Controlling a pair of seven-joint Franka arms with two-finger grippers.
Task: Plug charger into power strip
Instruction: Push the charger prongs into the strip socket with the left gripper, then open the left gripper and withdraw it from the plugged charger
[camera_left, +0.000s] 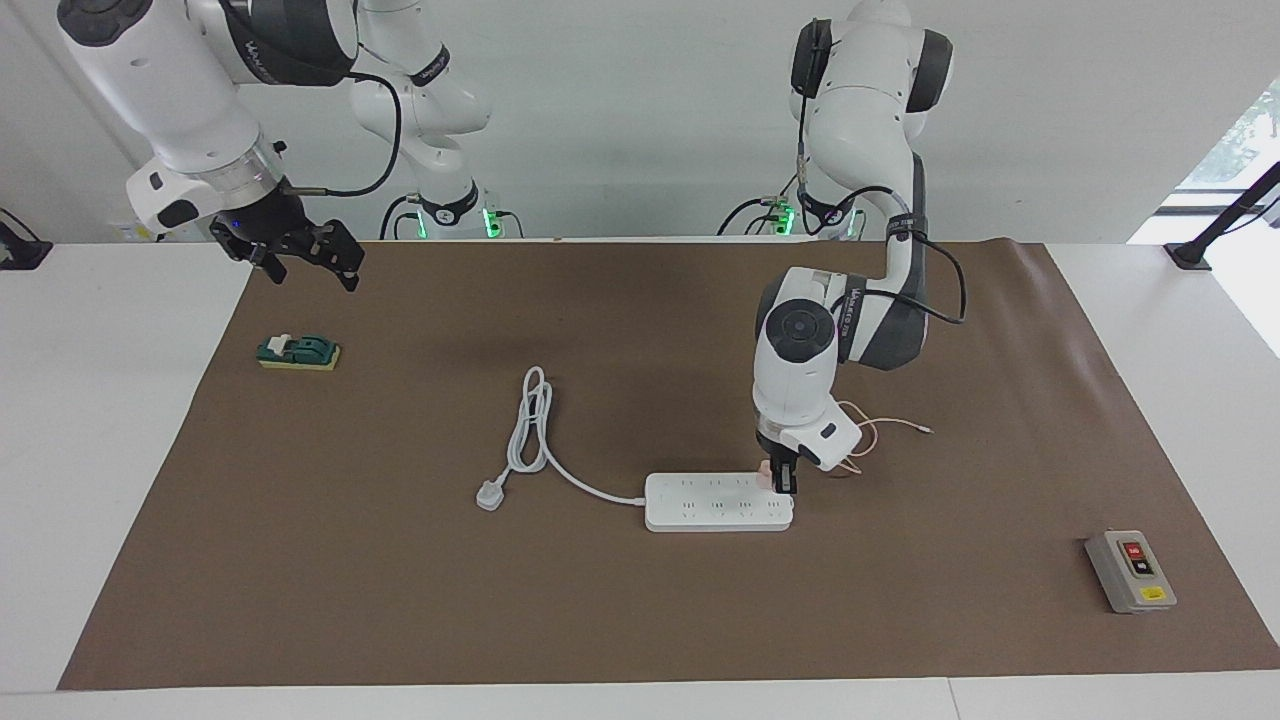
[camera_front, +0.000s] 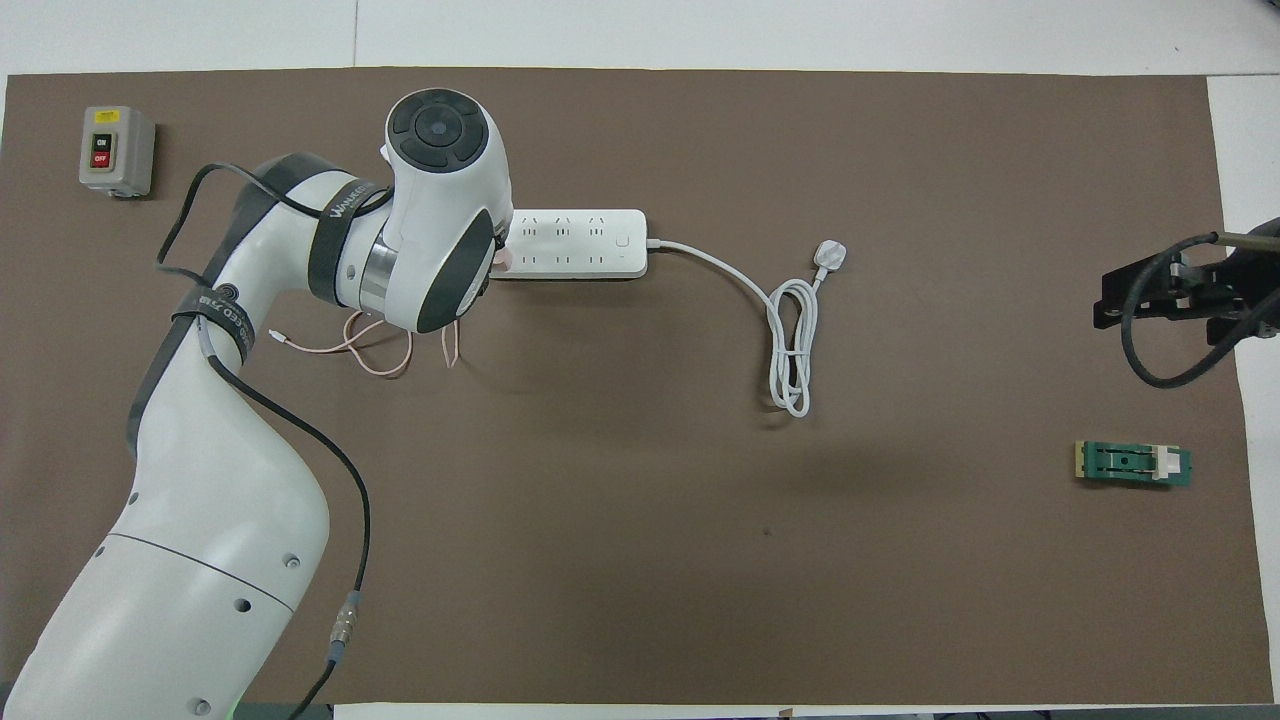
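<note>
Mat (camera_left: 400, 600): brown, fills most of both views.

Left arm: enters the facing view from top right and bends down to centre-right of frame. The right arm waits at upper left of the facing view.

Strip (camera_left: 715, 503): just below centre in the facing view, long axis running across the frame. Its cord (camera_left: 535, 430) leaves the end toward the right arm and loops to a white plug (camera_left: 488, 495). In the overhead view the strip (camera_front: 580, 243) sits upper centre, its end toward the left arm hidden under the wrist.

Left gripper (camera_left: 785, 483): pointing straight down over the strip's end toward the left arm, on the socket row nearer the robots. Fingers clamped on the charger (camera_left: 767, 472), a pink cube showing just beside them and low against the strip top. Cannot tell whether the prongs are seated. Pink cable (camera_left: 880, 428) trails onto the mat, toward the robots.

Right gripper (camera_left: 305, 255): raised over the mat's upper-left corner in the facing view, fingers apart, empty. Well apart from the strip.

Judgement: charger lies directly over its socket, so the move turns on a vertical press, square to the strip's long axis. Left arm alone is placed for it.

Also present: grey box (camera_left: 1130, 571), lower right; green block (camera_left: 298, 352), upper left.
</note>
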